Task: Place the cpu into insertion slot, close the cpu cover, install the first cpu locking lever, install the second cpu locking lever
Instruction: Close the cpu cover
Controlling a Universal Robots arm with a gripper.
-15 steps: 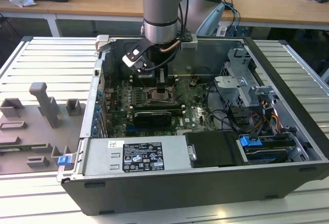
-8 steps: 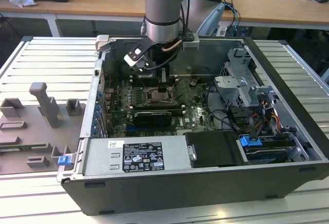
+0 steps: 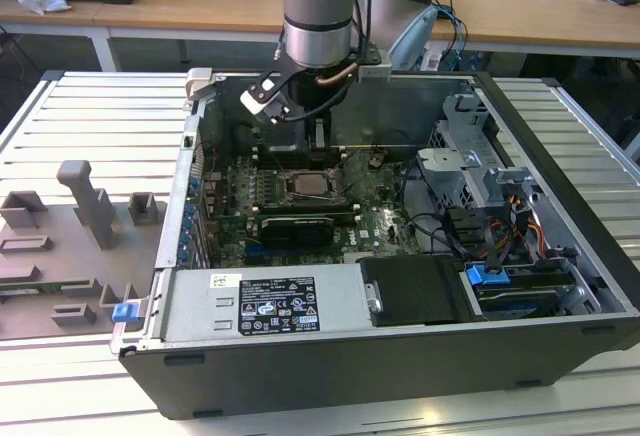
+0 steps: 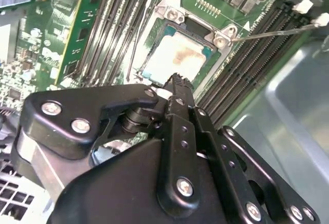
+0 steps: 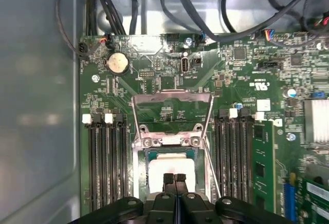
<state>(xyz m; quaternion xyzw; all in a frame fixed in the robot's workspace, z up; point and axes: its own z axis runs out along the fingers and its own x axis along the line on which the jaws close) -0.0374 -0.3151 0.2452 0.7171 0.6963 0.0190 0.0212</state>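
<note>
— Down inside the open computer case [image 3: 420, 356] now, under the arm [image 3: 318, 16]. Jaws pinched together, tip against tip, with nothing to be seen between them.

— And the cpu [image 5: 172, 166]?

— Lying flat in the insertion slot [image 4: 193, 26], pale face up, seated by the look of it. Just below and just ahead of the jaw tips in both wrist views. Close, but apparently not touching (hard to call contact from these angles).

— Nothing carried, then. What of the cpu cover [image 5: 172, 97]?

— Tipped up on its hinge, on the far side of the cpu from the jaws. Green board [image 5: 154, 80] showing through its window. Not down over the cpu.

— So, the line that matters?

— Straight through, more or less: jaws, then cpu, then hinge, then the raised cpu cover leaning away. Hinge edge running crosswise to that line. Cpu nearest the jaws, cpu cover beyond it.

— Levers?

— Thin metal rods at the sides of the insertion slot. One locking lever [image 4: 272, 32] poking out free from a corner in the second wrist view. Judged unlatched, though the catches too small to read for certain.

— Progress?

— First step apparently done. Cover not yet closed, levers not yet locked.
</note>
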